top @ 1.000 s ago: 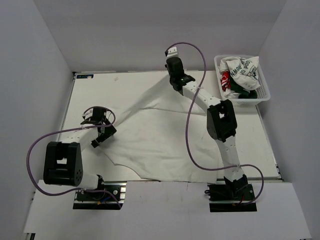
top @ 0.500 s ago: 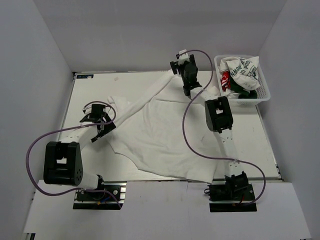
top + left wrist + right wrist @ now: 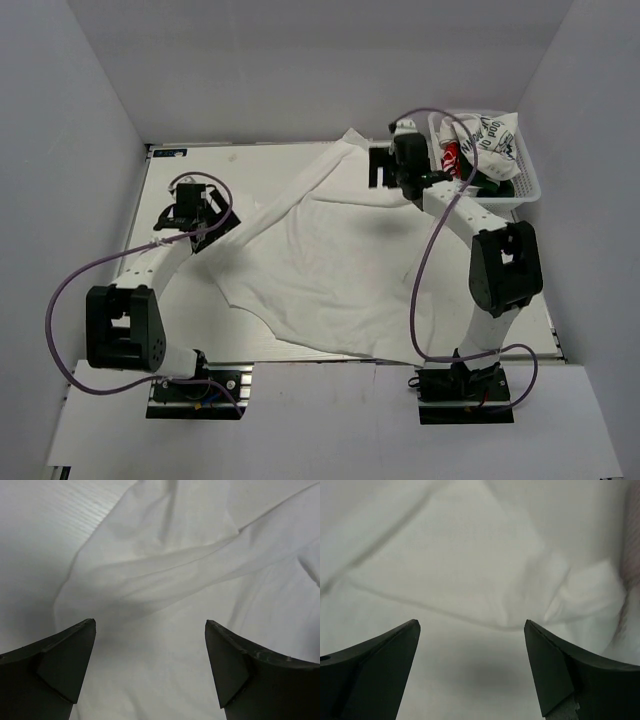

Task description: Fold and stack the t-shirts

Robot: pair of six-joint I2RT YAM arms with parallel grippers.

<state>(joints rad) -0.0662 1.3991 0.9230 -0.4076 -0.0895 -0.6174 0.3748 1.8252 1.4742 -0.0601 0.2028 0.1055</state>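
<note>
Plainly nothing is folded yet: one white shirt [image 3: 320, 270] lies spread on the surface [image 3: 180, 165], more shirts [image 3: 485, 140] are heaped in the basket [image 3: 531, 186], and the left fingers [image 3: 198, 213] and right fingers [image 3: 382, 168] gape empty over the cloth.

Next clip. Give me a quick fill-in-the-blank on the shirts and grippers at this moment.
1. The spread t-shirt lies on the table, gripped by ____ gripper.
2. The left gripper and the right gripper both have their jaws ____.
3. The basket holding crumpled shirts stands at the table's far ____ corner.
Missing words: neither; open; right.
</note>
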